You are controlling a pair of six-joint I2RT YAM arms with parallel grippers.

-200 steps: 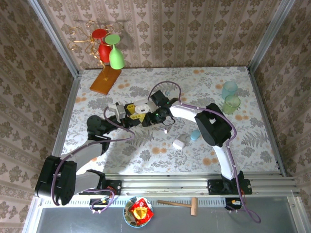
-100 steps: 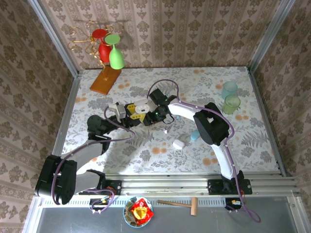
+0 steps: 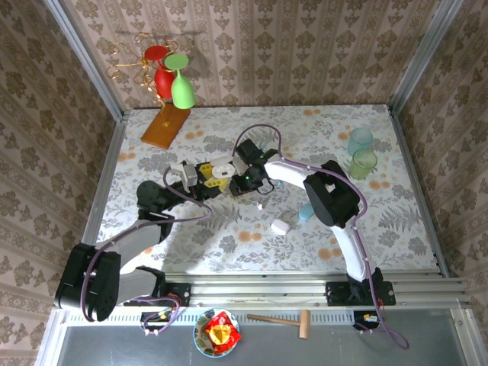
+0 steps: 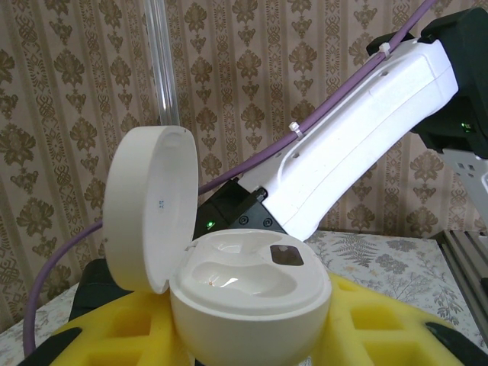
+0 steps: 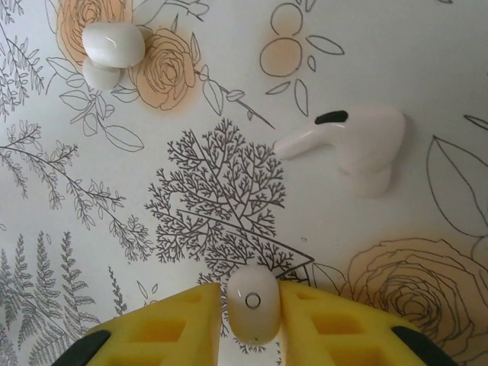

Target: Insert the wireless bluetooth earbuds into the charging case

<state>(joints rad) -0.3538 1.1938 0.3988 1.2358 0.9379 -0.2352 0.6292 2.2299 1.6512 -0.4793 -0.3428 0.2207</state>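
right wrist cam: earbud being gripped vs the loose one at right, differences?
Earbud being gripped is between the right gripper's closing yellow fingers; loose earbud lies on its side on the cloth, untouched. Loose earbud shows its stem and a dark patch; earbud being gripped presents a rounded end. Both glossy white.

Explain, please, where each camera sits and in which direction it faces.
Top external: high behind the bases, facing down on the table; left arm and right arm show.
Left wrist: raised above the table, facing level; left tool shut on the open charging case, right arm behind.
Right wrist: facing straight down at the table; right tool closing on an earbud, second earbud beyond.
Shared: top and left wrist both show the charging case and right arm.
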